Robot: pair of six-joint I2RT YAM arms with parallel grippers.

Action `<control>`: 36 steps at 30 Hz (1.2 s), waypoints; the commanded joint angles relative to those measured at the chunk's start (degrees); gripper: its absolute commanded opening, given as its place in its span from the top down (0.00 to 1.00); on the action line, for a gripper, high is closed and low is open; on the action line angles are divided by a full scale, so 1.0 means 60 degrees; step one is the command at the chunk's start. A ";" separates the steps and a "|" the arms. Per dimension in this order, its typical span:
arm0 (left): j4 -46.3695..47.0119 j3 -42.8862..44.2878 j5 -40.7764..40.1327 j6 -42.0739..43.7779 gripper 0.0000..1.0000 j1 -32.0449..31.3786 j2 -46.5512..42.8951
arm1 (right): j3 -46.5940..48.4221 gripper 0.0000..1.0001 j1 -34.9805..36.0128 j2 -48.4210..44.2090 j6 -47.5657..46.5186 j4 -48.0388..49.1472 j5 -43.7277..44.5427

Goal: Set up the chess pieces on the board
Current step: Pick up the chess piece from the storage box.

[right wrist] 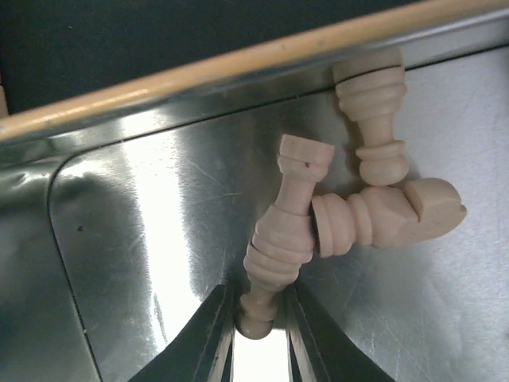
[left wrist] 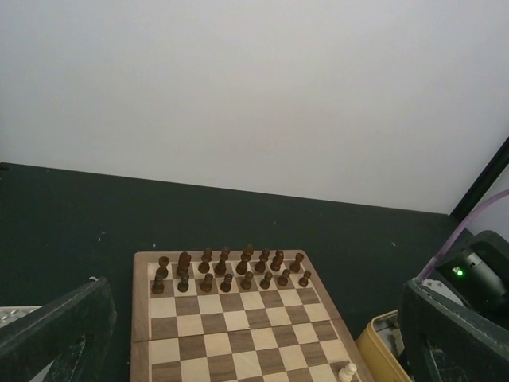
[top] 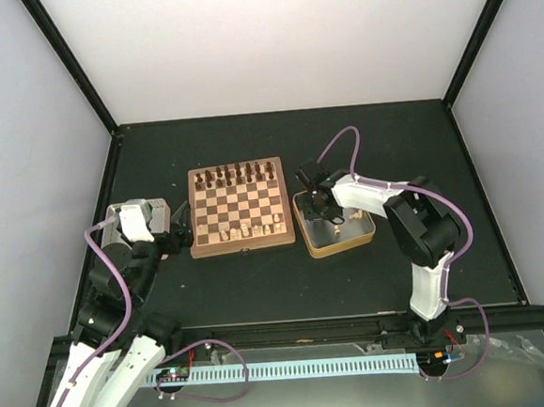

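Down inside the gold-rimmed tin (right wrist: 238, 60), three pale chess pieces (right wrist: 374, 219) lie touching; the right gripper (right wrist: 256, 318) is narrowed around one's knob, though I cannot tell if it grips. The left gripper (top: 183, 227) gapes wide and empty beside the board (top: 240, 246), which carries a few pale pieces along its near rows.

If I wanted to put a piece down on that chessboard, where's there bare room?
The middle rows of the board are bare, between the dark chessmen crowding the far two rows and a few pale pieces on the near row. One corner of the tin holds three more, lying touching.
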 commanded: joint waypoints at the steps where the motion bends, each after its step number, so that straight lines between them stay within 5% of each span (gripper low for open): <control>1: 0.0053 0.0011 0.0101 -0.0068 0.01 0.0050 -0.0035 | 0.0039 0.80 -0.0030 0.0113 0.0239 -0.0076 0.0324; 10: 0.0142 -0.0017 0.0337 -0.0012 0.01 0.0057 0.0014 | -0.0232 0.97 -0.0028 -0.0203 0.0052 0.0293 0.0551; 21: 0.1555 -0.0362 0.3621 -0.0707 0.01 0.0050 0.1066 | -0.2766 0.99 -0.0137 -0.3247 -0.2087 0.3637 -0.1134; 36: 0.4962 0.0090 0.8137 -0.4655 0.08 -0.0212 0.6651 | -0.5026 0.99 -0.0511 -0.5391 -0.3091 0.6311 -0.3764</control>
